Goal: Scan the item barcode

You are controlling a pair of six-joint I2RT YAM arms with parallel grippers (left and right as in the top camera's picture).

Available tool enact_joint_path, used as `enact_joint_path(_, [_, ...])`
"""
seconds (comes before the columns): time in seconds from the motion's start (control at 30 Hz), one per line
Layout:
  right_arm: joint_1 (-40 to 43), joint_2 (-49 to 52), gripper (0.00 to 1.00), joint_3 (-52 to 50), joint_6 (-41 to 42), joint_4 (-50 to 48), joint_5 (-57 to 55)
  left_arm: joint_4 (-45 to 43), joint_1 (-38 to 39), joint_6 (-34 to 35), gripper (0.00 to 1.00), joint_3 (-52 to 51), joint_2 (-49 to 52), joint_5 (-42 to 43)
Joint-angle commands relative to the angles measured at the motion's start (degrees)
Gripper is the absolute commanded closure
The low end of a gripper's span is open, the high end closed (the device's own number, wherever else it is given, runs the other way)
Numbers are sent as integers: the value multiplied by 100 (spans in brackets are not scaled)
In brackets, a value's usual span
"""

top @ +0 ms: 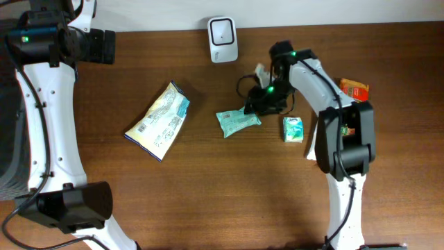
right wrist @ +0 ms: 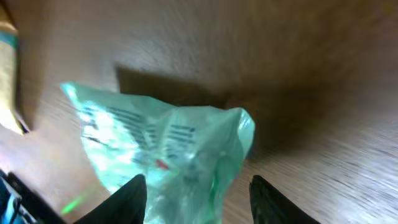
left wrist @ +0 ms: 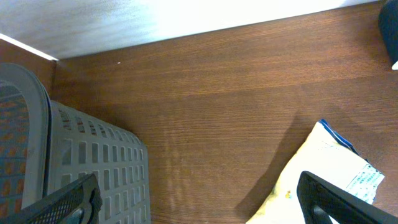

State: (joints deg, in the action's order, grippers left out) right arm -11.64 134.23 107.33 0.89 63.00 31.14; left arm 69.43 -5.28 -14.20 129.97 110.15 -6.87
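A light green plastic packet (top: 236, 121) lies on the wooden table, in front of the white barcode scanner (top: 223, 39) that stands at the back edge. My right gripper (top: 262, 103) hangs over the packet's right end. In the right wrist view the packet (right wrist: 161, 149) sits crumpled between the two dark fingers of the right gripper (right wrist: 199, 200). The jaws stand apart, and the right finger is clear of the plastic. My left gripper (top: 104, 47) is far off at the back left. It (left wrist: 199, 205) is wide open with nothing in it.
A white and yellow snack bag (top: 159, 121) with a printed barcode lies left of centre and shows again (left wrist: 329, 168). A small green box (top: 293, 129) and an orange packet (top: 354, 88) sit by the right arm. A grey slatted basket (left wrist: 93, 168) stands at the far left.
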Motion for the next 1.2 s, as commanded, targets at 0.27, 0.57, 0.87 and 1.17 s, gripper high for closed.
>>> enact_joint_path(0.27, [212,-605,96,-313,-516,-391,1862,-9,-15,-87,1,37,-24,20])
enact_joint_path(0.57, [382,-3888,96,-313,-490,-28,1628,-9,-15,-87,1,37,-24,20])
enact_joint_path(0.87, [-1416,-2387,96,-319,-2465,-3856,-4900,-9,-15,-87,1,37,-24,20])
enact_joint_path(1.17, [-1462,173,96,-319,-6968,-9294,-5643,-9,-15,-87,1,37,-24,20])
